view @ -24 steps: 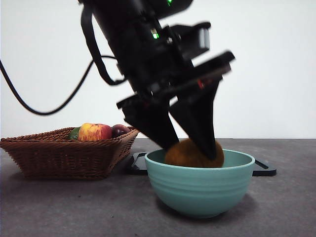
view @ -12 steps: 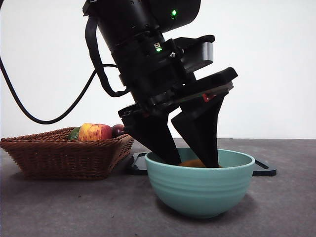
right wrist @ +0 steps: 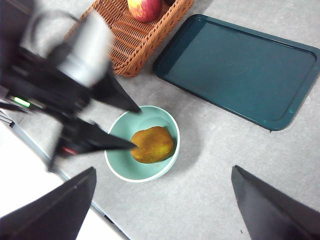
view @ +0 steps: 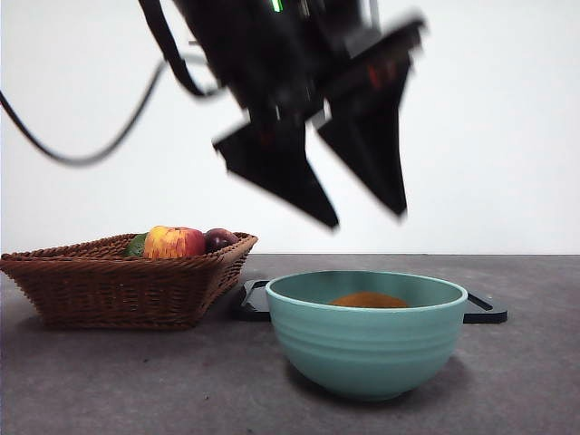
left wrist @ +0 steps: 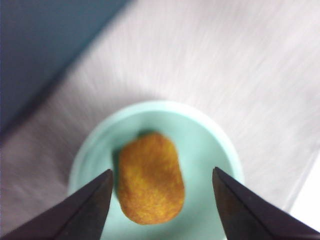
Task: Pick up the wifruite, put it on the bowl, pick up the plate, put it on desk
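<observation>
**Kiwifruit lies in the bowl beneath the spread left gripper**

The left gripper [view: 367,217] hangs blurred above the round mint-green ceramic bowl [view: 367,340], its two black jaws spread apart and holding nothing. Directly below them, the small oval brown kiwifruit [left wrist: 150,178] lies on its side on the bowl's floor. The bowl stands on the dark grey matte desk [view: 109,381]. The right gripper [right wrist: 162,202] hovers high over the desk with jaws wide apart, the bowl below and between them
</observation>
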